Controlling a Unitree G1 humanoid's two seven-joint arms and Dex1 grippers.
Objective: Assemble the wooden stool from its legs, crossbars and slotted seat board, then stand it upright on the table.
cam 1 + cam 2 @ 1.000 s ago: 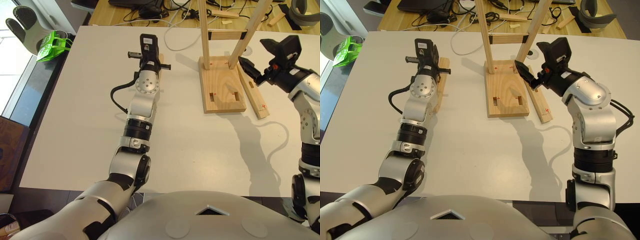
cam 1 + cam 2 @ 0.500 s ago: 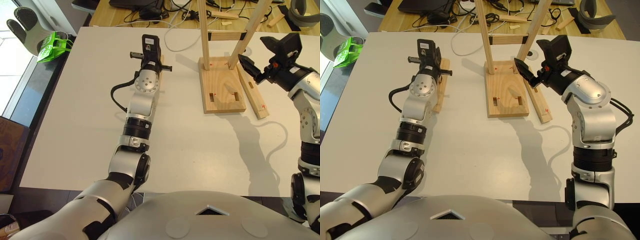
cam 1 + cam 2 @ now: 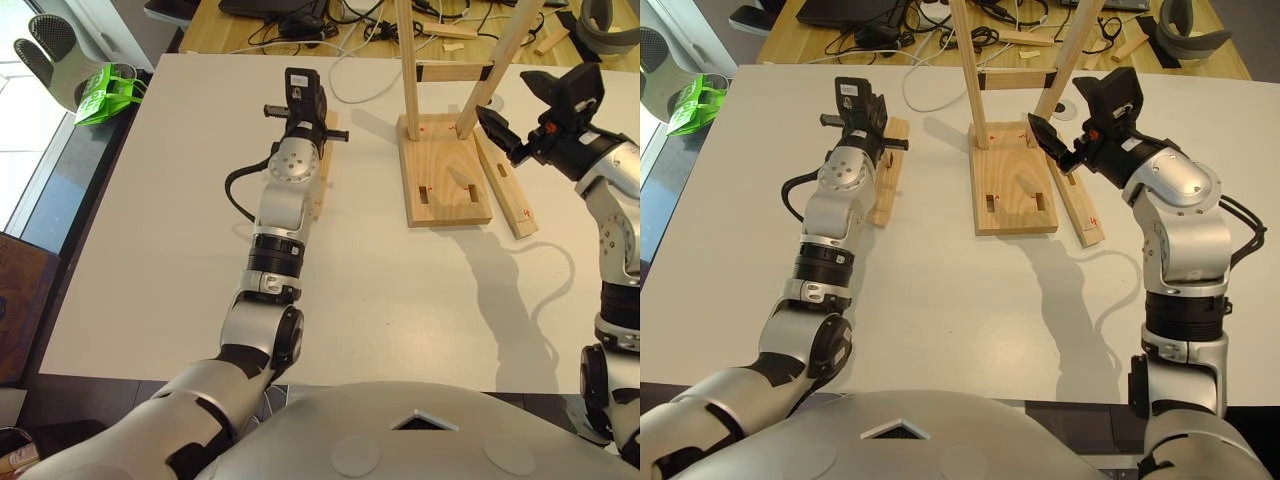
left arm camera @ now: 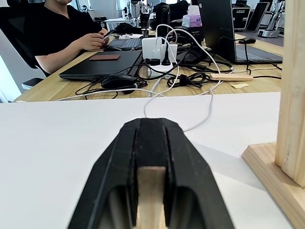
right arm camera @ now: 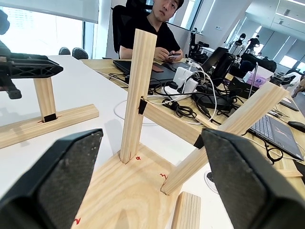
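Wood on the move at the left side. Over the last second, swung the side bar (image 3: 886,178), lying flat well to the left of the seat board (image 3: 445,165), a little, so that more of it shows beside the forearm. Done by the left gripper (image 3: 305,118), fingers closed tight on the short stub (image 5: 45,98) standing up from that bar. Seems to be lining this piece up before carrying it to the board; bar not yet off the surface. At the far right corner of the board, raised the right gripper (image 3: 520,108) slightly along the tilted leg (image 3: 490,75); fingers spread wide, both short of it, holding nothing. Probably meant to straighten this leg, leaning outward from its slot, while the upright leg (image 3: 410,60) at the far left corner stands true, joined to it by the crossbar (image 3: 455,72). Roughly halfway, to judge by the two near slots (image 3: 425,192), not filled yet.

Underneath all, the white table (image 3: 150,250). Just beside the right edge of the board, one loose leg (image 3: 510,195), directly below the right gripper and easy to knock. Beyond the far left corner of the board, a white cable (image 3: 345,85), possibly in the path of the incoming piece.
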